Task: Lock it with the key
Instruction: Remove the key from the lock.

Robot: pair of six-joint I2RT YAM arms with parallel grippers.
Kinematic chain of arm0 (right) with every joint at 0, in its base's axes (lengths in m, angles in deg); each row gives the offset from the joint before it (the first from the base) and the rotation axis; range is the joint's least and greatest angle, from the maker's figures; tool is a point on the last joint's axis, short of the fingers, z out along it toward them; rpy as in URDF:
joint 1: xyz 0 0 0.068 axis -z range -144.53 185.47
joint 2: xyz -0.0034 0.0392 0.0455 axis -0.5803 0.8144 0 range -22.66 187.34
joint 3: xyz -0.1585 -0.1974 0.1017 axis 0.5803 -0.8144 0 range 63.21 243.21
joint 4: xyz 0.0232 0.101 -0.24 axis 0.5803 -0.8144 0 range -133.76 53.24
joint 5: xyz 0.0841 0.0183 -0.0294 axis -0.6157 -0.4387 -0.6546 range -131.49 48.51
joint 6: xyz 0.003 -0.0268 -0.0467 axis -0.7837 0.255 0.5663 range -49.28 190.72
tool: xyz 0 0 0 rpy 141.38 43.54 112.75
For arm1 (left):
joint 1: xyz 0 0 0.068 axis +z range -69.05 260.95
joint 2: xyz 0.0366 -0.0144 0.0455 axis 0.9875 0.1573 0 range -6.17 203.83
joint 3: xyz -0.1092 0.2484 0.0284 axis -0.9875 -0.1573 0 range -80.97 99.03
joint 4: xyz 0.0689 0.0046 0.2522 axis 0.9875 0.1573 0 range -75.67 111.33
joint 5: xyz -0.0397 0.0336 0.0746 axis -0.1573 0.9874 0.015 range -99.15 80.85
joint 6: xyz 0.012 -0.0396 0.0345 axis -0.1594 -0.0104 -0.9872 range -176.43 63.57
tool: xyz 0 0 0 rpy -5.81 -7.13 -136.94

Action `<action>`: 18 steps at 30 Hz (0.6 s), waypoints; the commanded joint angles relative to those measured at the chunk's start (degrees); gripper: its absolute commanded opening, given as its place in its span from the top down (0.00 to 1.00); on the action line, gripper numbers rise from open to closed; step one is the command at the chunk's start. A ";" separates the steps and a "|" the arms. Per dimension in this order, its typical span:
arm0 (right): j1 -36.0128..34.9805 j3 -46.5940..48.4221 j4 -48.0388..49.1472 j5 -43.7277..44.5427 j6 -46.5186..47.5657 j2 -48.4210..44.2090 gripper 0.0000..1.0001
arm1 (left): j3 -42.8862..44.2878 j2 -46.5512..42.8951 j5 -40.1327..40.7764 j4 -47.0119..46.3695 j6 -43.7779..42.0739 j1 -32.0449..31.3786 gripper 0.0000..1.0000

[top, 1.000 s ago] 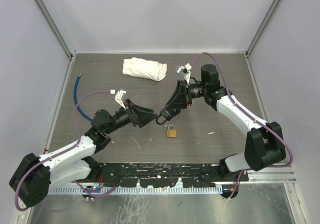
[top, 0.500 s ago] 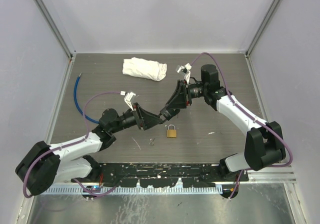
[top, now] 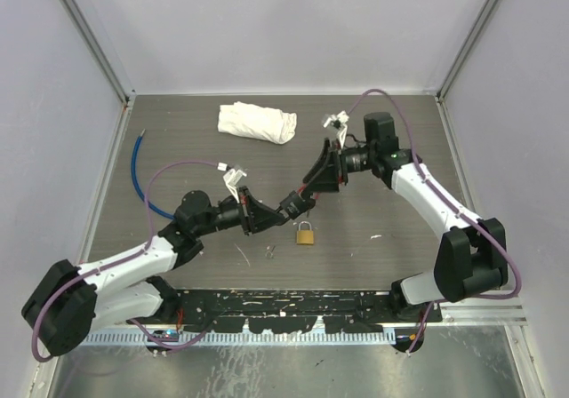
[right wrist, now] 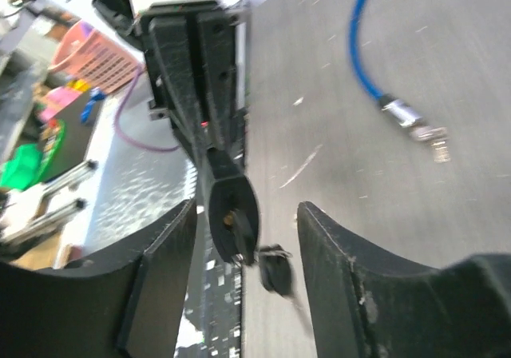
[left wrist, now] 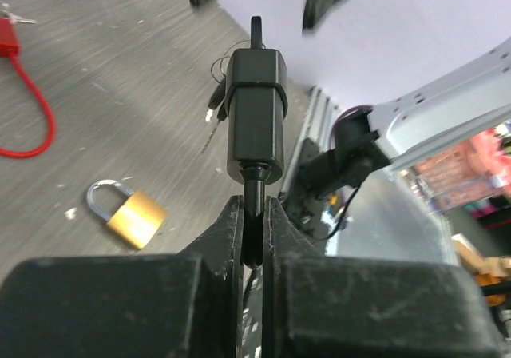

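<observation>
A black padlock point(left wrist: 255, 114) hangs in the air over the middle of the table, and my left gripper point(left wrist: 252, 230) is shut on its thin shackle. From above, the padlock point(top: 293, 204) sticks out to the right of the left gripper point(top: 267, 213). My right gripper point(top: 313, 185) stands open just up-right of it. In the right wrist view the padlock point(right wrist: 231, 206) sits between the right gripper's point(right wrist: 247, 210) spread fingers without touching them. A black-headed key point(right wrist: 275, 268) dangles, blurred, from the padlock's end. The keys point(left wrist: 215, 106) also show behind the lock body.
A brass padlock point(top: 305, 234) lies on the table below the grippers, with a small metal piece point(top: 271, 252) to its left. A white cloth point(top: 258, 121) lies at the back. A blue cable point(top: 138, 171) runs along the left side. A red cable loop point(left wrist: 28, 110) lies near the brass padlock point(left wrist: 132, 214).
My left gripper moved right and shut on the black padlock's shackle. My right gripper opened off the padlock and drew back a little up and to the right.
</observation>
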 commanded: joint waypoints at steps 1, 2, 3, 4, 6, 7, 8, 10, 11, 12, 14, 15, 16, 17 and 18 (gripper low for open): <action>3.15 9.42 -22.33 6.27 25.06 -2.06 0.38 | 0.81 -6.13 -3.82 3.99 -11.44 1.55 1.00; 3.17 10.11 -24.64 7.21 28.03 -1.86 0.37 | 1.06 -6.69 -4.72 5.13 -13.40 1.55 1.00; 3.11 10.70 -27.36 7.25 31.36 -1.45 0.36 | 1.51 -7.15 -5.67 6.51 -14.14 1.58 1.00; 3.05 11.19 -30.23 6.56 35.06 -0.91 0.36 | 2.01 -7.53 -6.50 7.81 -15.43 1.55 1.00; 2.57 11.43 -33.97 4.98 41.91 -0.29 0.36 | 2.81 -7.87 -8.15 9.09 -16.44 1.55 1.00; 2.14 11.32 -34.98 4.49 43.47 -0.21 0.36 | 3.24 -7.87 -8.49 9.69 -16.81 1.58 1.00; 1.51 11.26 -35.66 4.48 44.73 -0.24 0.36 | 3.68 -7.86 -8.89 10.31 -17.04 1.62 1.00; -0.02 10.78 -35.82 5.13 46.06 -0.64 0.36 | 4.22 -7.63 -9.48 10.59 -17.07 1.62 1.00; -0.80 10.36 -35.43 6.17 46.26 -0.90 0.36 | 4.42 -7.50 -9.55 10.63 -17.02 1.59 1.00; -1.62 9.95 -34.82 7.30 46.30 -1.10 0.36 | 4.62 -7.39 -9.57 10.67 -16.98 1.61 1.00; -2.69 9.24 -34.20 9.13 46.13 -1.05 0.38 | 4.80 -7.39 -9.49 10.68 -16.98 1.57 1.00; -3.14 9.39 -34.60 9.82 46.27 -0.81 0.40 | 4.92 -7.41 -9.13 10.75 -17.00 1.57 1.00; -3.60 9.60 -35.15 10.18 46.67 -0.32 0.41 | 5.03 -7.41 -9.11 10.72 -17.08 1.61 1.00; -4.13 9.79 -35.61 10.66 46.92 -0.04 0.43 | 5.13 -7.43 -9.01 10.73 -17.09 1.62 1.00; -4.69 9.98 -35.97 11.30 47.11 0.24 0.44 | 5.29 -7.37 -8.77 10.73 -17.02 1.68 1.00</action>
